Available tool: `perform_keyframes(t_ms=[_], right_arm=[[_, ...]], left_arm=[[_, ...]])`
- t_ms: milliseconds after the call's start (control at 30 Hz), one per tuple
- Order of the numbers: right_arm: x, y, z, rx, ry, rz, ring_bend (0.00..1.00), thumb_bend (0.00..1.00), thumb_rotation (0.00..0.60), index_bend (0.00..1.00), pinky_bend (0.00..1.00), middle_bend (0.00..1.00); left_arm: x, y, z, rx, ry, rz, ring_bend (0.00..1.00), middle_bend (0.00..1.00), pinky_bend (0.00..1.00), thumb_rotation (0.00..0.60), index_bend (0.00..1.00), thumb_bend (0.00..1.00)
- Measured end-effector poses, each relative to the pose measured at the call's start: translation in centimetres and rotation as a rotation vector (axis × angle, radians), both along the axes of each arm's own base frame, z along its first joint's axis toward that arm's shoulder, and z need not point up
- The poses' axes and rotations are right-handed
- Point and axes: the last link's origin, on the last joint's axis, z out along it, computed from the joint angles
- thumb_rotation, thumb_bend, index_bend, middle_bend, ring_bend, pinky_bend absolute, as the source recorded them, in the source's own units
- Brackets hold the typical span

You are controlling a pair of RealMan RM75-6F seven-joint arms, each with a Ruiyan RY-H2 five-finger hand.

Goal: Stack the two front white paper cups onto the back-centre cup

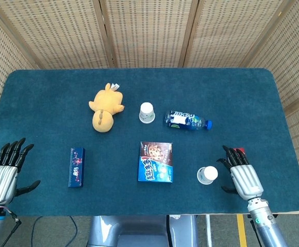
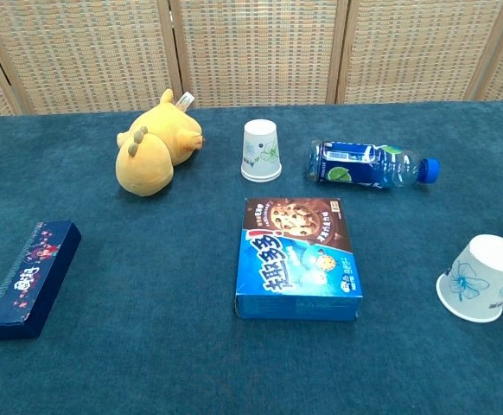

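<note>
The table (image 1: 47,92) is covered in a dark blue, felt-like cloth with rounded corners; it fills most of the head view. Behind it, along the top of the frame, stand woven rattan screen panels (image 1: 144,31) in pale wooden frames.

At the lower left edge of the head view my left hand (image 1: 3,172) hangs off the table's front corner, silver back facing up, black fingers spread and straight, holding nothing. Right of it, lower left of centre, lies a long navy cardboard box (image 1: 76,167), flat and narrow. Above it, upper left of centre, a yellow plush toy (image 1: 105,109) lies face down, soft and rounded.

The back-centre cup (image 1: 147,112), white paper with a faint green print, stands upside down near the middle, just right of the plush. Below it lies a flat rectangular cookie box (image 1: 156,162), glossy blue and brown. Right of the cup, a clear plastic bottle (image 1: 187,121) with blue label and cap lies on its side.

The front cup (image 1: 207,175), white paper with a pale blue print, sits upside down at lower right. Only one front cup shows. My right hand (image 1: 242,172) is just beside it on the right, apart from it, fingers extended and splayed, empty. A red object (image 1: 238,151) peeks out at its fingertips, mostly hidden.
</note>
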Motion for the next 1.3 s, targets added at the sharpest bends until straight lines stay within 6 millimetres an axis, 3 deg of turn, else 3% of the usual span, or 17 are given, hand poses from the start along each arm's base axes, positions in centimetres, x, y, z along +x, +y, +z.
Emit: perform_keyframes(t_ms=[333, 700, 1000, 1300], right_arm=[[0.1, -1.4, -0.9, 0.07, 0.043, -0.042, 0.0, 0.13, 0.6, 0.33, 0.0, 0.0], [1.5, -2.3, -2.6, 0.106, 0.062, -0.033, 0.0, 0.13, 0.6, 0.35, 0.0, 0.01], [1.4, -3.2, -3.7, 0.124, 0.093, -0.053, 0.0, 0.14, 0.6, 0.46, 0.0, 0.08], [1.7, -3.3, -3.9, 0.124, 0.091, -0.044, 0.0, 0.15, 0.6, 0.5, 0.0, 0.1]], left_arm=[[0.0, 0.0, 0.2, 0.003, -0.011, -0.014, 0.0, 0.0, 0.0, 0.6, 0.13, 0.12], [-0.1, 0.2, 0.2, 0.007, -0.018, -0.009, 0.0, 0.0, 0.0, 0.6, 0.14, 0.12], [-0.1, 0.2, 0.2, 0.002, -0.027, -0.017, 0.0, 0.0, 0.0, 0.6, 0.14, 0.12], [-0.1, 0.2, 0.2, 0.004, -0.033, -0.021, 0.0, 0.0, 0.0, 0.6, 0.16, 0.12]])
